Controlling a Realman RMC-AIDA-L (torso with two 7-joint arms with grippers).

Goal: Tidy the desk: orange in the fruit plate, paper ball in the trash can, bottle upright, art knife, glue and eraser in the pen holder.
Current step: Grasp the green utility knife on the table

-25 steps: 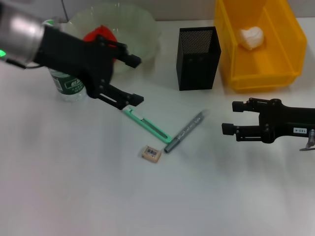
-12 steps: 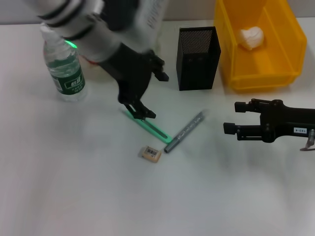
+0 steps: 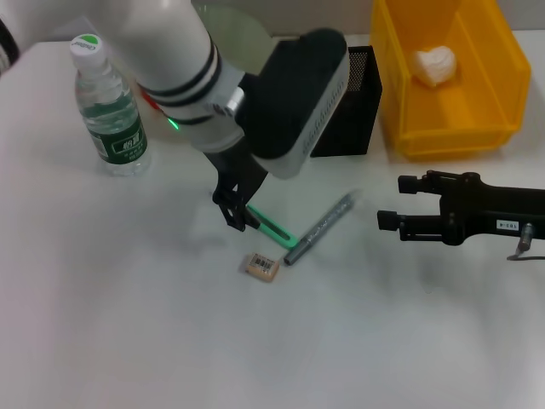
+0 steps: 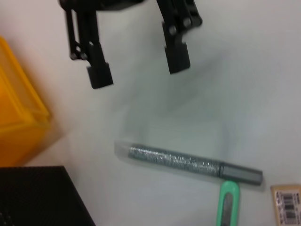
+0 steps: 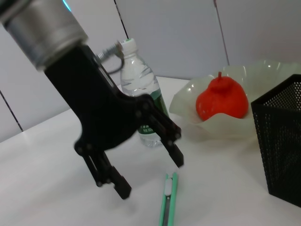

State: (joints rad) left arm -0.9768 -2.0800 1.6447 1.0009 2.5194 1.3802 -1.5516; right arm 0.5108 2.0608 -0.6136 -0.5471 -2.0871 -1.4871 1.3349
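Head view: the left gripper hung right over the near end of the green knife, which lay on the table with its long axis running diagonally from under the fingers toward the glue. The eraser sat just beside both tips. The right gripper, jaws apart and empty, waited well off beyond the glue, so the left was plainly nearer the knife.

Left wrist view: glue, knife tip and eraser clustered together; the spread gripper beyond was the right one.

Right wrist view: the left gripper stood wide open, empty, one finger above the knife end. The pen holder stood nearby.
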